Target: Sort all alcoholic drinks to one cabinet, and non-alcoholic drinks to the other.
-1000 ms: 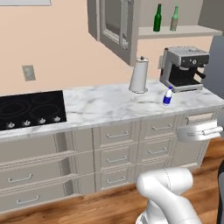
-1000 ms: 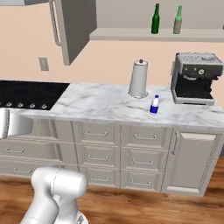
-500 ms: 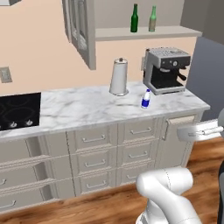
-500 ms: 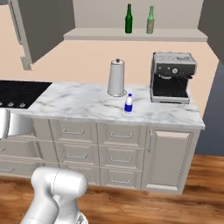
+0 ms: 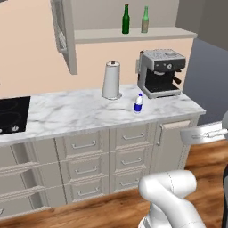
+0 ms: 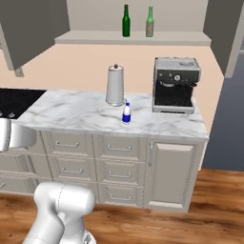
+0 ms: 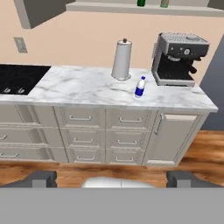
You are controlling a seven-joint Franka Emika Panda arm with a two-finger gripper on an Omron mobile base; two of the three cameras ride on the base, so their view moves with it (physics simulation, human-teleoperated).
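Blue-capped plastic bottle: upright on marble counter, between paper towel roll and coffee machine. Gripper: jaws wide, empty, well back. Risk: approach may topple the small bottle or clip the roll.

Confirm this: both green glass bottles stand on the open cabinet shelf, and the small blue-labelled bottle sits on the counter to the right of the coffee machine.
Not quite. The small blue-labelled bottle stands left of the coffee machine, just in front of the paper towel roll, as the right base view shows. Both green glass bottles are on the shelf.
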